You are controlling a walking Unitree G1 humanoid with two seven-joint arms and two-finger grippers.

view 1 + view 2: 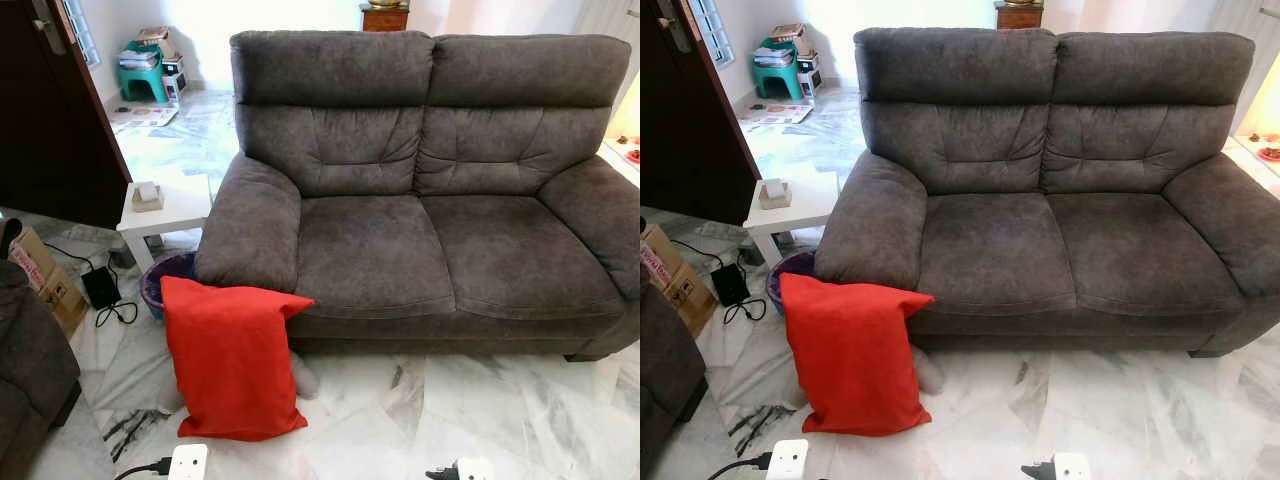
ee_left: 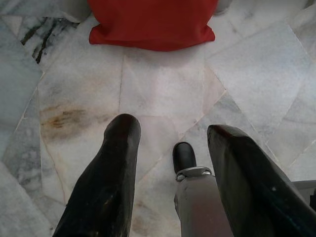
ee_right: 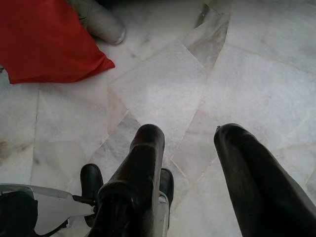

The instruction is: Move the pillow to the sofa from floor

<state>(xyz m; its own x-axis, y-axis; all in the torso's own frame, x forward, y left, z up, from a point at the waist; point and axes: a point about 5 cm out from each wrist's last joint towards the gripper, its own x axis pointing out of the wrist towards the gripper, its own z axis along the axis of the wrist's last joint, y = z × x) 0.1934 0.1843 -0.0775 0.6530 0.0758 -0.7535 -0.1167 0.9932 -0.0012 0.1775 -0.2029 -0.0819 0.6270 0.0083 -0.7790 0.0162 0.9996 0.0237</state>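
Note:
A red pillow (image 1: 232, 362) stands on the marble floor, leaning against the front of the left armrest of a dark grey two-seat sofa (image 1: 440, 250). The sofa's seats are bare. My left gripper (image 2: 173, 127) hangs low over the floor, open, with the pillow's lower edge (image 2: 150, 24) a short way ahead of its fingertips. My right gripper (image 3: 191, 130) is also open above the floor, holding nothing, and a corner of the pillow (image 3: 49, 44) lies off to its side.
A small white side table (image 1: 165, 205) with a tissue box stands left of the sofa, with a dark basket (image 1: 165, 280) below it. A cardboard box (image 1: 45, 278) and a black charger with cable (image 1: 102, 288) lie at the left. A grey leg-like object (image 3: 98, 19) lies behind the pillow.

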